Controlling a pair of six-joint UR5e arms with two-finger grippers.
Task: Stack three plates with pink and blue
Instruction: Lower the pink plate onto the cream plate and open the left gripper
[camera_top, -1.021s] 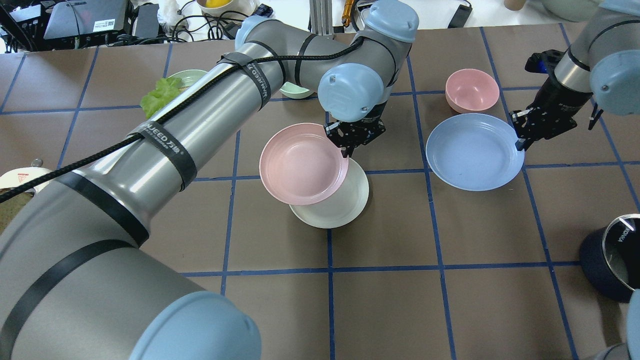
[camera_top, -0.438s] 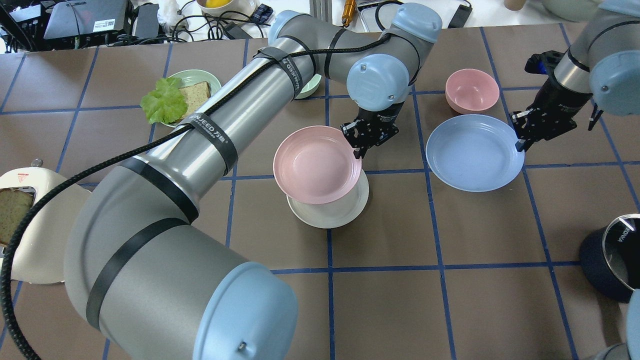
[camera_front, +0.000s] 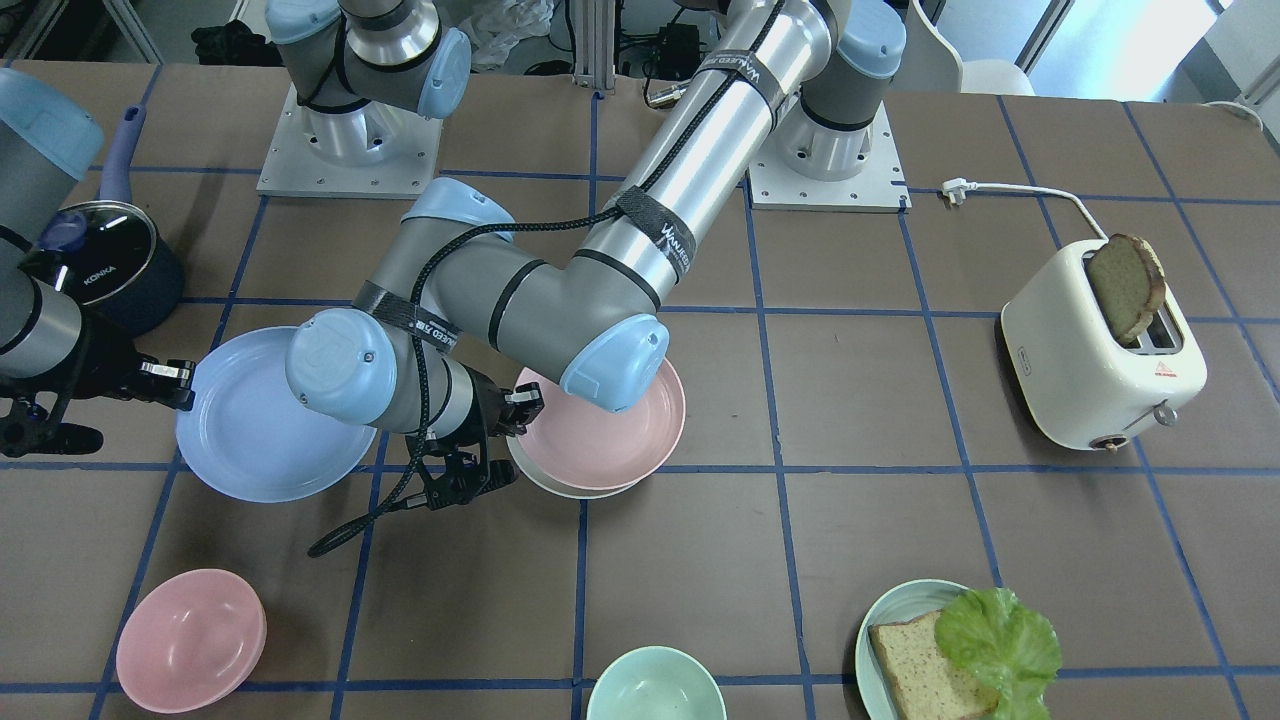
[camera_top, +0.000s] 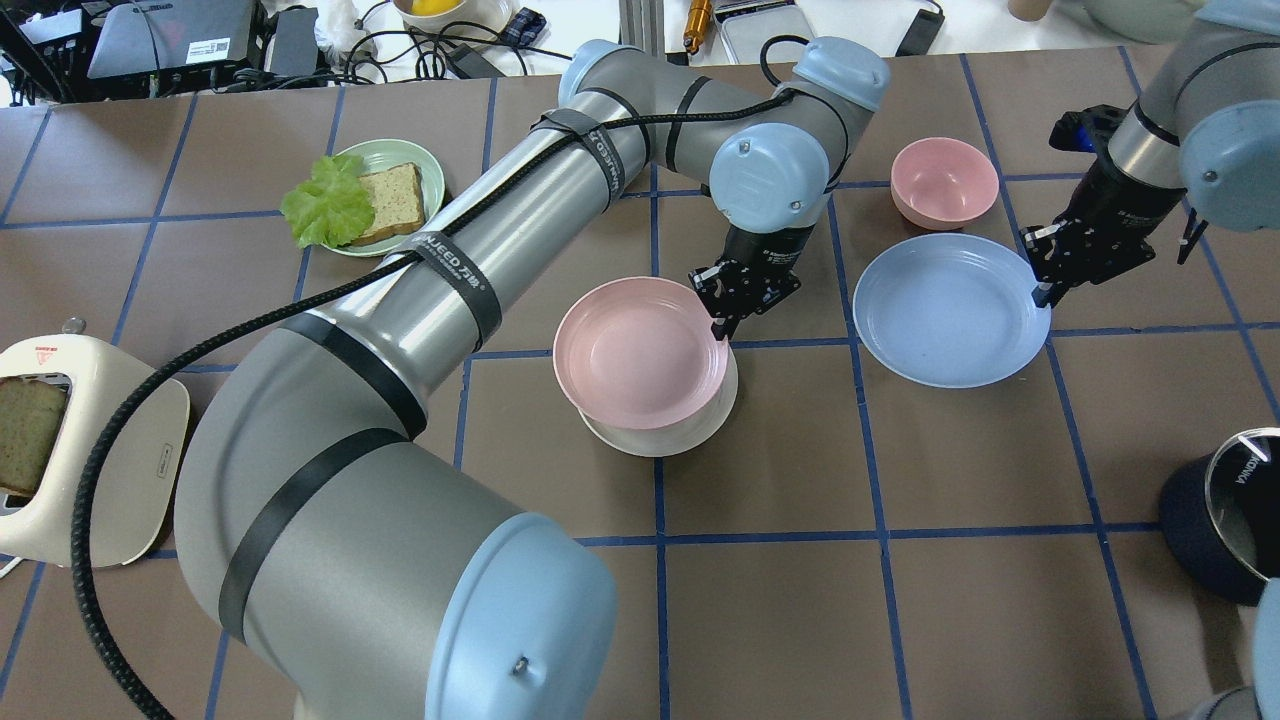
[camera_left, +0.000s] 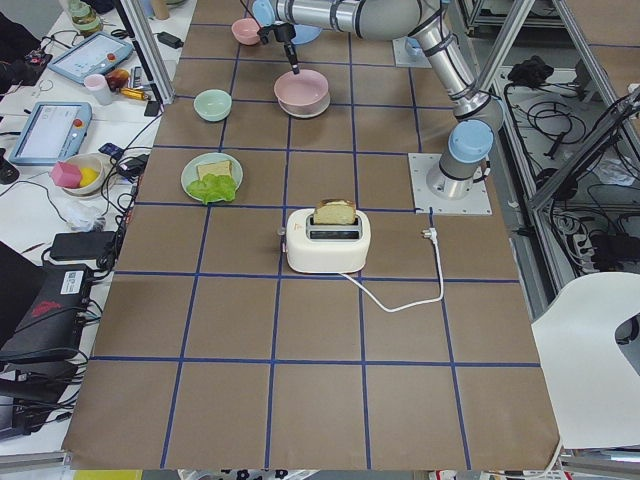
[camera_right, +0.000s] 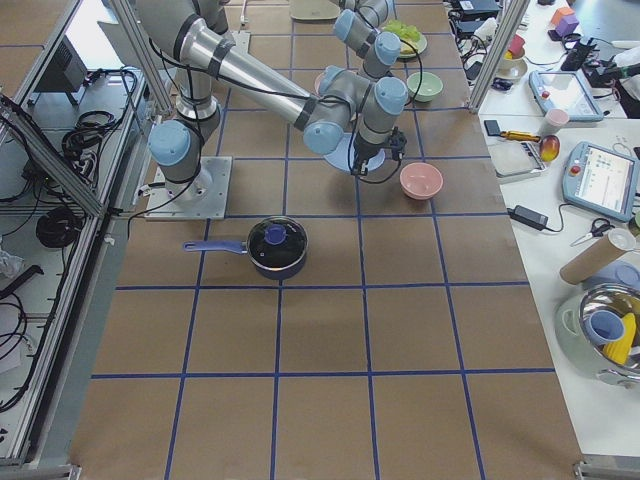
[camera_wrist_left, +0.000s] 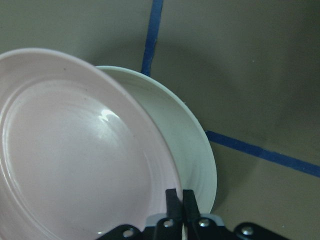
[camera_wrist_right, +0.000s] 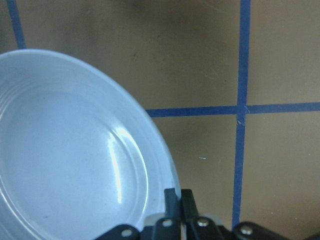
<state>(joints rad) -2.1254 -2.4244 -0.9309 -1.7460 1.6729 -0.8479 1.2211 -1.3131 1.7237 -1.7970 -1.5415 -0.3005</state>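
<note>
Wrist views show left pincer (camera_wrist_left: 179, 193) clamped on pink plate (camera_wrist_left: 75, 150) (right pincer (camera_wrist_right: 178, 193) clamps blue plate (camera_wrist_right: 65, 150)).

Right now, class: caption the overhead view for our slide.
Left jaws hold the pink plate over the cream plate; right jaws pinch the blue plate by its rim.

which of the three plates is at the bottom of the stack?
The cream-white plate: it lies under the pink plate, while the blue plate is off to the side.
</note>
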